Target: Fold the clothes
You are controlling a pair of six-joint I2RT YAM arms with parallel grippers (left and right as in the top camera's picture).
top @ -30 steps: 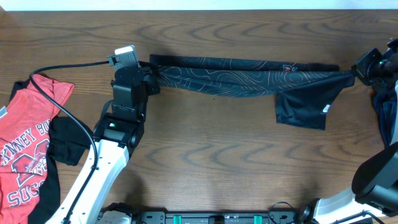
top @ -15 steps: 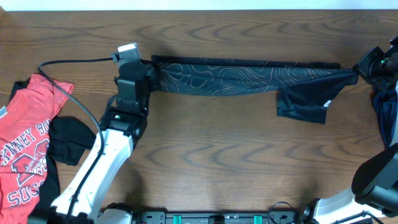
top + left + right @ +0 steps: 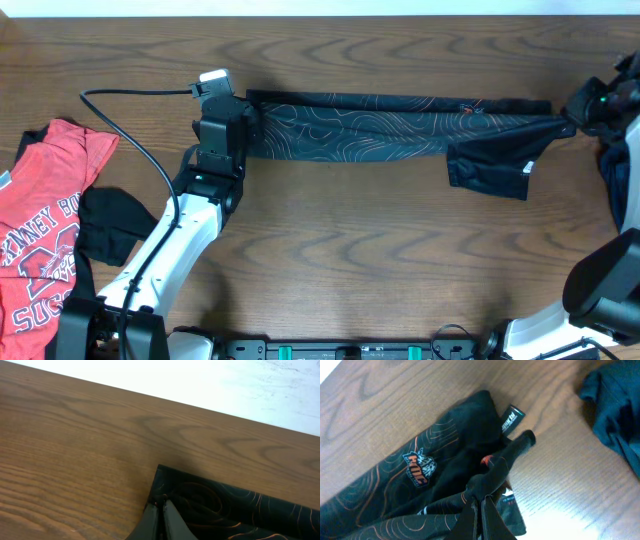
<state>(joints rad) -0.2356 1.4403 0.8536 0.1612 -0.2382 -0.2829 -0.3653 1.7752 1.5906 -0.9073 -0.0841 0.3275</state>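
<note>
A black jersey (image 3: 380,125) with thin orange contour lines is stretched in a long band across the far half of the table. My left gripper (image 3: 248,112) is shut on its left end; in the left wrist view the jaws (image 3: 160,505) pinch the cloth's corner (image 3: 210,505). My right gripper (image 3: 572,118) is shut on the right end, where the jersey (image 3: 420,480) bunches between the jaws (image 3: 479,500). A sleeve flap (image 3: 490,165) hangs toward the front. A red white-lettered T-shirt (image 3: 45,235) lies at the left edge.
A black piece (image 3: 108,225) lies on the red shirt's right side. A dark blue garment (image 3: 625,175) is heaped at the right edge, also seen as blue cloth (image 3: 615,405) in the right wrist view. My left arm (image 3: 165,260) crosses the front left.
Both grippers have kept hold of the jersey, and the band has stayed about as straight. The left arm has swung slightly right.
</note>
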